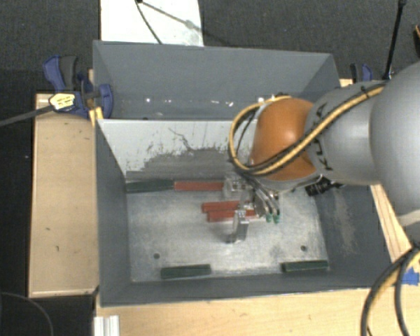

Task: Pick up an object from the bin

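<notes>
My gripper (236,228) is low in the middle of the bin, under the orange wrist cover. Its tip is right beside the right-hand ends of two short red-brown blocks. The upper red-brown block (217,206) and the lower one (220,217) lie flat, side by side, just left of the gripper. Whether either block is in the gripper's grasp is hidden by the gripper's metal body. A longer red-brown bar (198,185) lies farther back, by the bin's rear slope.
A dark green bar (148,185) lies end to end with the long red-brown bar at the back left. Two more dark green bars rest along the front wall, one left of centre (185,272) and one at the right (304,265). The arm covers the bin's right rear.
</notes>
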